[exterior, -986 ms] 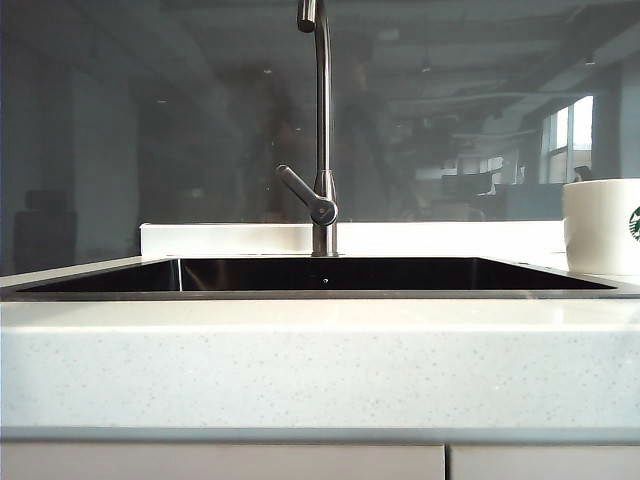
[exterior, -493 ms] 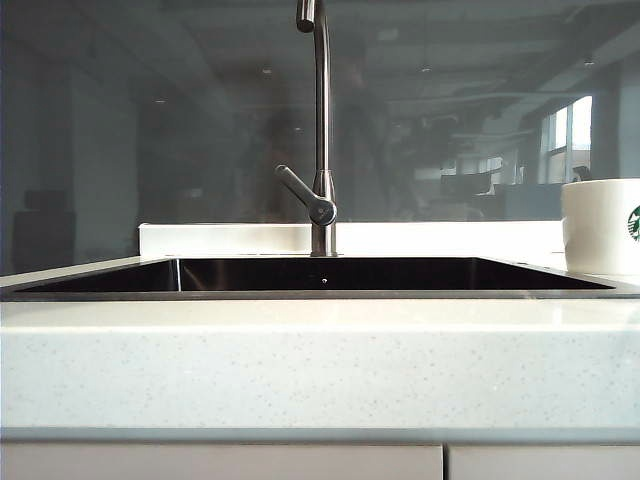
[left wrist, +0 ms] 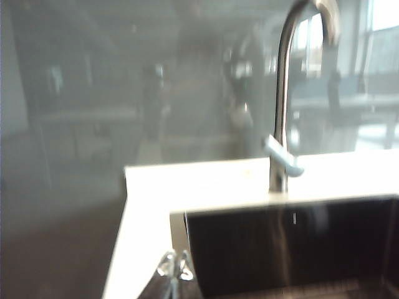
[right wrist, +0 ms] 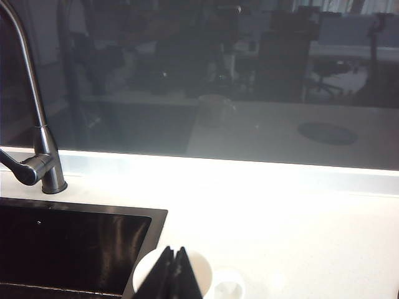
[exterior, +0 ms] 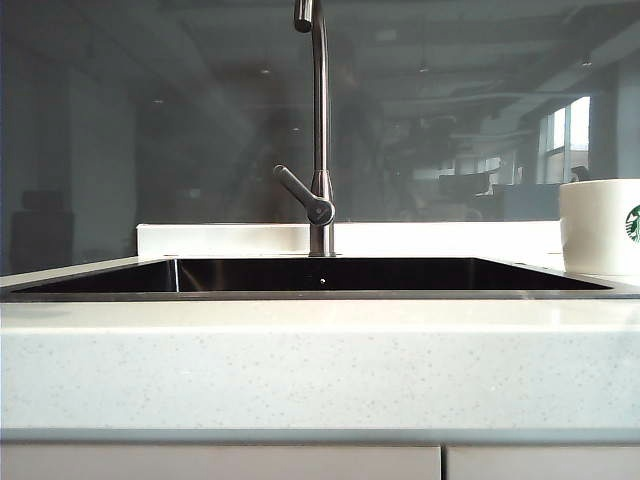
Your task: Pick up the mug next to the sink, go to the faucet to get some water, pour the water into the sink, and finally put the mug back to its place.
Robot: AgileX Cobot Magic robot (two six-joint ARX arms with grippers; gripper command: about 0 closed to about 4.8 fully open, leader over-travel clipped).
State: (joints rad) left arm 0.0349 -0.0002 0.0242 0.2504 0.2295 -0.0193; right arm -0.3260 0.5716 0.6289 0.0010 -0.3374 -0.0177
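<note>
The white mug with its green logo stands on the counter right of the sink. The tall steel faucet rises behind the sink's middle, lever angled to the left. No water shows. Neither gripper appears in the exterior view. My right gripper is shut and empty, hovering above the mug, whose handle points away from the sink. My left gripper is nearly shut by the sink's left corner, with the faucet beyond it.
A pale speckled countertop surrounds the sink, with cabinet fronts below. A dark glass wall stands right behind the counter's raised white back ledge. Bare counter stretches past the mug.
The whole exterior view has slid very slightly to the left. The mug, faucet and sink keep their places relative to each other.
</note>
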